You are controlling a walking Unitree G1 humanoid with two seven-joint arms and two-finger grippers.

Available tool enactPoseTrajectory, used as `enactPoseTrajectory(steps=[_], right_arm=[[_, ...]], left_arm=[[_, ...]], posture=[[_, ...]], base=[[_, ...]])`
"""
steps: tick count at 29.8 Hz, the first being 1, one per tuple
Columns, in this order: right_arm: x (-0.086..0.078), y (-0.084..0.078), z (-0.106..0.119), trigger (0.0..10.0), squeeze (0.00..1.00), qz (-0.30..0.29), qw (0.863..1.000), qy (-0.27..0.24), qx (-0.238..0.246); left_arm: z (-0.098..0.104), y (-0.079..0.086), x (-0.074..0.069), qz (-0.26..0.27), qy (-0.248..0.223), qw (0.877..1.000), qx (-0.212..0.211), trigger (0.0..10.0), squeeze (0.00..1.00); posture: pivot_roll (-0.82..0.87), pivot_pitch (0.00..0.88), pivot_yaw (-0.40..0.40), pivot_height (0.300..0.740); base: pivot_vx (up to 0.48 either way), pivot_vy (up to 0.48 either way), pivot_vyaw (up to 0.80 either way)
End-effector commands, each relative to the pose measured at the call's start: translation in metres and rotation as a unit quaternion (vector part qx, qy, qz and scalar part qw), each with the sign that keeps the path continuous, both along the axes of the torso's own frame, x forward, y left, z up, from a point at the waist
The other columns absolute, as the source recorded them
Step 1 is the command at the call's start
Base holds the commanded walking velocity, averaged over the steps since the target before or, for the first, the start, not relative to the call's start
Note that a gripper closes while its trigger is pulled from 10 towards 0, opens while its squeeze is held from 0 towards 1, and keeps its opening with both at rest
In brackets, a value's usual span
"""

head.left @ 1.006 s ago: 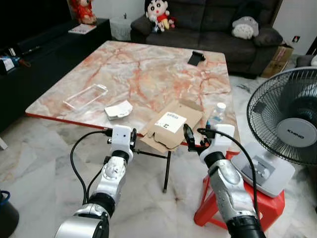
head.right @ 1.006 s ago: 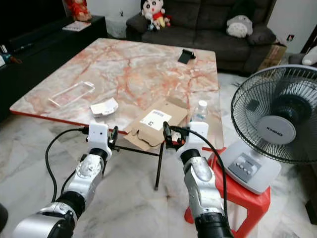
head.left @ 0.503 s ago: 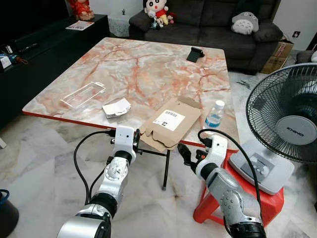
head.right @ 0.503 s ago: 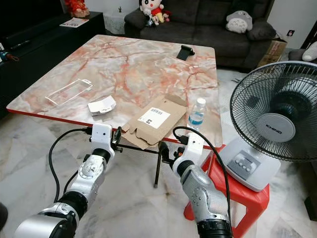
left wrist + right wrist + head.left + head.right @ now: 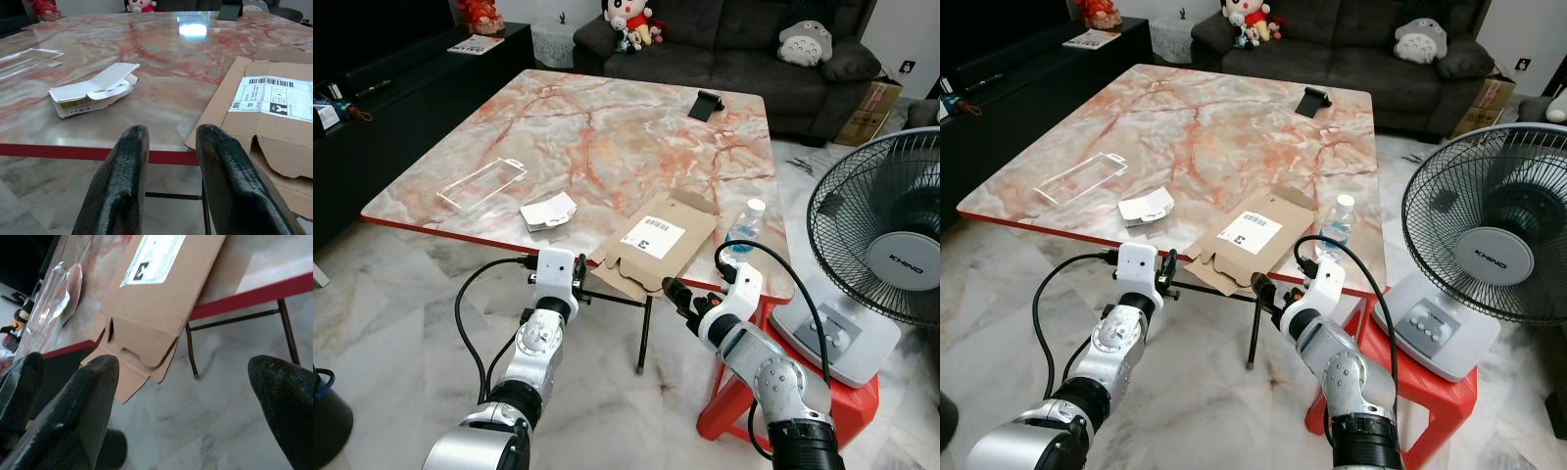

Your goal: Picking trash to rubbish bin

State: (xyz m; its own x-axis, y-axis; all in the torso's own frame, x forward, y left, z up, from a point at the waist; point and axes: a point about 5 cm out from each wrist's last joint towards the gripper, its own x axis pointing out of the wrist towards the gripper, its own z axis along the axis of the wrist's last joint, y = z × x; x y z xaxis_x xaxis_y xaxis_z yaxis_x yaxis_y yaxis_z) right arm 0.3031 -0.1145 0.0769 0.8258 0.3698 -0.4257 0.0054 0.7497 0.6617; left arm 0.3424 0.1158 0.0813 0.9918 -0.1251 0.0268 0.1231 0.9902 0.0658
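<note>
Cardboard box (image 5: 657,241), flattened, overhangs the marble table (image 5: 607,137) edge.

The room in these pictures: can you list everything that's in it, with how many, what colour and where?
Table: one, pink-orange marble top, red edge, centre.
Flattened cardboard box: one, brown with a white label, overhanging the table's near edge.
Small carton: one, white, near edge, left of the cardboard.
Clear plastic tray: one, transparent, table's left side.
Water bottle: one, clear with a white cap, near right corner.
Black object: one, far right of the table.
Fan: one, black grille, grey base, on a red stool.
Sofa: one, dark grey, behind the table, with soft toys.
Left gripper: black fingers, slightly parted, just above table height, at the near edge.
Right gripper: black fingers, open, beside the cardboard's overhang.
</note>
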Motion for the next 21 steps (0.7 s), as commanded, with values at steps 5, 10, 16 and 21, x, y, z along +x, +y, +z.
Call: enactPoseTrajectory(steps=[5,10,16,21], right_arm=[[0.008,0.007,0.000,10.0,0.00,0.015,1.000,0.008,0.004],[0.015,0.016,0.000,10.0,0.00,0.021,1.000,0.007,0.012],[0.020,0.020,0.001,10.0,0.00,0.022,1.000,0.005,0.018],[0.022,0.020,-0.003,10.0,0.00,0.022,1.000,0.006,0.013]], left_arm=[[0.003,0.000,0.003,0.002,0.002,1.000,-0.005,10.0,0.00],[0.004,0.003,0.004,0.001,0.001,1.000,-0.003,10.0,0.00],[0.005,0.004,0.005,0.003,-0.001,1.000,-0.001,10.0,0.00],[0.004,0.002,0.003,-0.001,-0.001,1.000,0.001,10.0,0.00]], posture=[[-0.18,0.018,-0.052,0.740],[-0.17,0.030,-0.046,0.740],[-0.16,0.033,-0.047,0.740],[-0.16,0.033,-0.049,0.740]], base=[[0.000,0.000,0.00],[0.000,0.000,0.00],[0.000,0.000,0.00],[0.000,0.000,0.00]])
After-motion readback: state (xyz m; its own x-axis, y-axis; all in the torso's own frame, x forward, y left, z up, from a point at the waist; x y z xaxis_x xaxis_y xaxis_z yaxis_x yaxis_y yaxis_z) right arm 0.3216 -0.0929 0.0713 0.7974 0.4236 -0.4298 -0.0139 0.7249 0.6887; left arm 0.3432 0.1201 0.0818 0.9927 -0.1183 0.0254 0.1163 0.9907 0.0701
